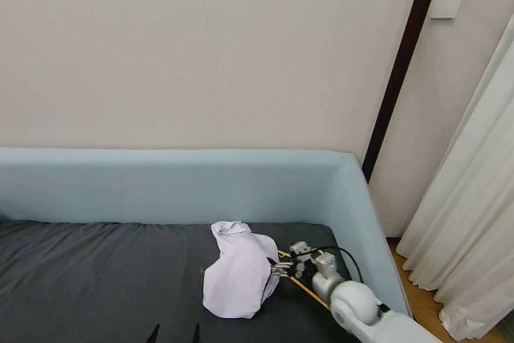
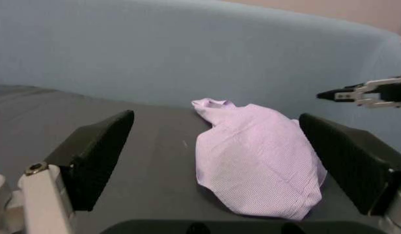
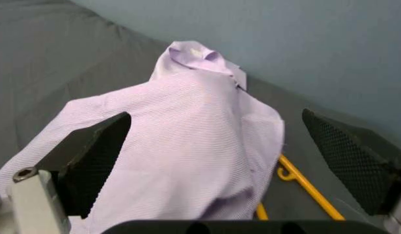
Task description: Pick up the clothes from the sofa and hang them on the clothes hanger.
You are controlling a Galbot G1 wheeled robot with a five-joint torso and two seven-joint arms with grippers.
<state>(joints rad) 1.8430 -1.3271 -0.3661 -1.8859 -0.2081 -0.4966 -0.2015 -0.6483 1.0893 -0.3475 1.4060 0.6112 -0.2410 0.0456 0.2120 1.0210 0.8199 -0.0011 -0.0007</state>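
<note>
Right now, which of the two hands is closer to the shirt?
The right hand, open at the edge of the lavender shirt by the yellow hanger; the left hand, also open, sits farther forward, at the sofa's front edge.

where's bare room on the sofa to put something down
Bare: the seat left of the shirt, up to the backrest. Crowded: right of the shirt, where the right gripper and a yellow hanger sit; the left gripper is at the front edge.
</note>
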